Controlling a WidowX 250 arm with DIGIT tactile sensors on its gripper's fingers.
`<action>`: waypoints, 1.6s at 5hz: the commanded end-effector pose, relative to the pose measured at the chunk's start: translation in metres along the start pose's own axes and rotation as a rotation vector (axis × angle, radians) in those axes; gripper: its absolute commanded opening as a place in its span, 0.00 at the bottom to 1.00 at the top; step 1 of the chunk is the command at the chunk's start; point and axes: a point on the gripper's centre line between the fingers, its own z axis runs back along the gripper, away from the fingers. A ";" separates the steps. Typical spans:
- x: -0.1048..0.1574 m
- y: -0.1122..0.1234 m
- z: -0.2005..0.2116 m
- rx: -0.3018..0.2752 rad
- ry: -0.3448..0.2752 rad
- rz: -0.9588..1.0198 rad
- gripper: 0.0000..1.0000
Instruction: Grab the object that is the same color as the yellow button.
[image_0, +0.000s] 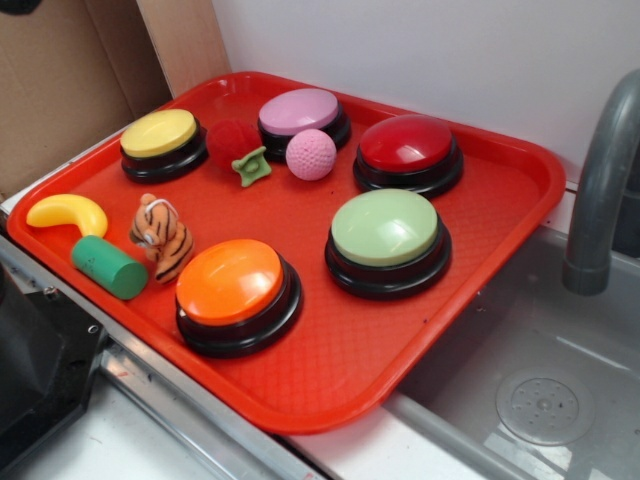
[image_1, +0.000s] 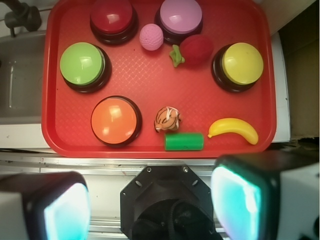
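Red tray (image_1: 150, 90) holds a glossy curved yellow banana (image_1: 233, 129); gripper (image_1: 150, 205) spread wide, empty.

Black screwed mount (image_1: 167, 202) between pale fingers (image_1: 245, 200) with teal-glowing pads (probably translucent).

You are looking at a red tray (image_0: 500, 215) with a fine textured grid pattern. The banana (image_0: 66, 213) is showing glossy yellow, matching the domed top of the yellow button (image_0: 160, 135), which is sitting on a black base. The other buttons are showing orange (image_0: 232, 282), pale green (image_0: 386, 228), dark red (image_0: 407, 143) and lilac (image_0: 299, 110) tops, all on black bases. The tiger toy (image_0: 162, 236) is wearing orange, black and white stripes, the cylinder (image_0: 108, 267) is showing green, the dimpled ball (image_0: 311, 154) pink, and the strawberry (image_0: 233, 142) red with a green leaf.
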 end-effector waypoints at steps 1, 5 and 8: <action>0.000 0.000 0.000 0.000 0.000 0.000 1.00; 0.008 0.091 -0.085 0.030 -0.038 0.665 1.00; -0.004 0.145 -0.173 0.150 -0.079 1.080 1.00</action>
